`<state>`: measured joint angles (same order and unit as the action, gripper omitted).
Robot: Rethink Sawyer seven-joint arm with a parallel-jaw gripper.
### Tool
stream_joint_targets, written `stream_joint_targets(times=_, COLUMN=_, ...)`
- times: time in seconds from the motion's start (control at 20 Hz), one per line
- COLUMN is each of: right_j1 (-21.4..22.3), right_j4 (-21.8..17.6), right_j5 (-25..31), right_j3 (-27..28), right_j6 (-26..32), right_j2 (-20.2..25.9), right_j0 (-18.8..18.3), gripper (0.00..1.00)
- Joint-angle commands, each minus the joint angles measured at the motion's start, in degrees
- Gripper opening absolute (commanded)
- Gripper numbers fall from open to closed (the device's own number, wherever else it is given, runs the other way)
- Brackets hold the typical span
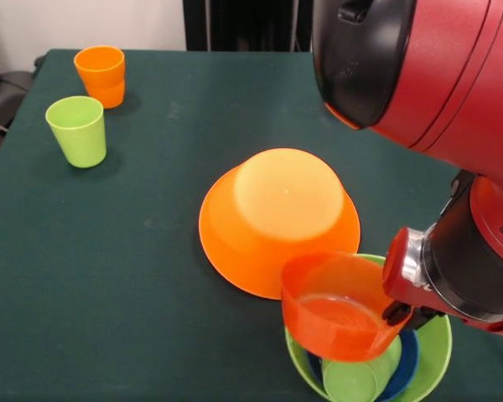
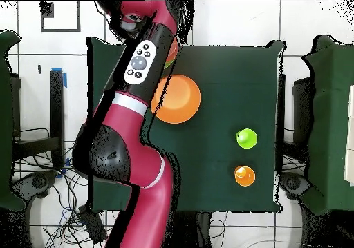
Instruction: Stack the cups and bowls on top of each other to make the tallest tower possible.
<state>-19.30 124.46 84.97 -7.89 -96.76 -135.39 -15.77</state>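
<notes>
A very large orange bowl (image 1: 277, 218) (image 2: 181, 99) lies upside down in the middle of the green table. Just in front of it a small red-orange bowl (image 1: 335, 310) hangs tilted in the air, with my gripper (image 1: 400, 312) shut on its right rim. Below it stands a light green bowl (image 1: 438, 352) holding a blue bowl (image 1: 407, 367) and a green cup (image 1: 356, 378) on its side. A lime green cup (image 1: 77, 130) (image 2: 246, 138) and an orange cup (image 1: 101, 75) (image 2: 244, 175) stand upright, far off at the table's other side. In the overhead view my arm hides the gripper.
My red and black arm (image 1: 436, 75) (image 2: 135, 107) fills the upper right of the front view and hangs over the table's edge there. The green bowl sits close to the table's near edge.
</notes>
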Motion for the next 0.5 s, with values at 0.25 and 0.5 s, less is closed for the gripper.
stream_joint_targets(times=0.25, right_j1=0.3, right_j4=0.8, right_j5=4.5, right_j3=4.6, right_j6=17.8, right_j2=-7.4, right_j0=-1.4, gripper=0.0)
stream_joint_targets(times=0.5, right_j1=2.0, right_j4=6.4, right_j5=10.3, right_j3=4.2, right_j6=20.8, right_j2=-13.9, right_j0=-2.0, gripper=0.0)
